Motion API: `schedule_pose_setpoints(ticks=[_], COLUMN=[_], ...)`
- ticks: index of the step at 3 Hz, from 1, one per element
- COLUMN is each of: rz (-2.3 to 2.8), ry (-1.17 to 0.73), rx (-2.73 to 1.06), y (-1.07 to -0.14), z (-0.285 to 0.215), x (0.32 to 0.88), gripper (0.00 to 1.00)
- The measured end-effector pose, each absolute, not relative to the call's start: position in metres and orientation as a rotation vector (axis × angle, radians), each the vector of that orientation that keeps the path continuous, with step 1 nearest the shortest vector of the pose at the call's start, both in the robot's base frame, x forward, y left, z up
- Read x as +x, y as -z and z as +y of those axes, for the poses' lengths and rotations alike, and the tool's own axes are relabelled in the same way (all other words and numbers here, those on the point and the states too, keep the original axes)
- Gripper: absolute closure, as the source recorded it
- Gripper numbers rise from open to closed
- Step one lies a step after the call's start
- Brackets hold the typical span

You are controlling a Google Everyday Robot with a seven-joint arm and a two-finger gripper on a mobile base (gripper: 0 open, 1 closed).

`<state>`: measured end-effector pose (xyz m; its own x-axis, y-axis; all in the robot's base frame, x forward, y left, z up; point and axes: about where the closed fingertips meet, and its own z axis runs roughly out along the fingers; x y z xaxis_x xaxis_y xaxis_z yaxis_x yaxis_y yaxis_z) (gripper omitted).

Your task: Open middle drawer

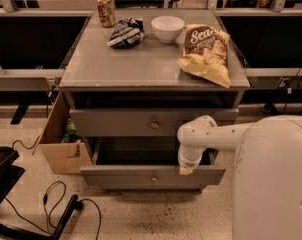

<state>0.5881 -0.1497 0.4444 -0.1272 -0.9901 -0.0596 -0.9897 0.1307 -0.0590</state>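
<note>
The middle drawer is a wide gray drawer with a small round knob. It stands pulled out from the cabinet, with its dark inside showing behind the front. My gripper hangs from the white arm and points down at the top edge of that drawer's front, right of the knob. The gray drawer above it is closed. Whatever lies below the open drawer is hidden by it.
On the cabinet top are a chip bag, a white bowl, a dark packet and a can. A cardboard box stands left of the cabinet, with cables on the floor. My white body fills the lower right.
</note>
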Motion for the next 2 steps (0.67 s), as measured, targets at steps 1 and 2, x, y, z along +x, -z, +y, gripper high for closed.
schedule_pose_setpoints(ticks=[1,2], rz=[2.303,2.309], ry=[-0.011,-0.031], rx=[-2.026,-2.034], y=[-0.445,-0.446], z=[-0.151,-0.152], x=[0.579,0.569], gripper=[1.00,1.00])
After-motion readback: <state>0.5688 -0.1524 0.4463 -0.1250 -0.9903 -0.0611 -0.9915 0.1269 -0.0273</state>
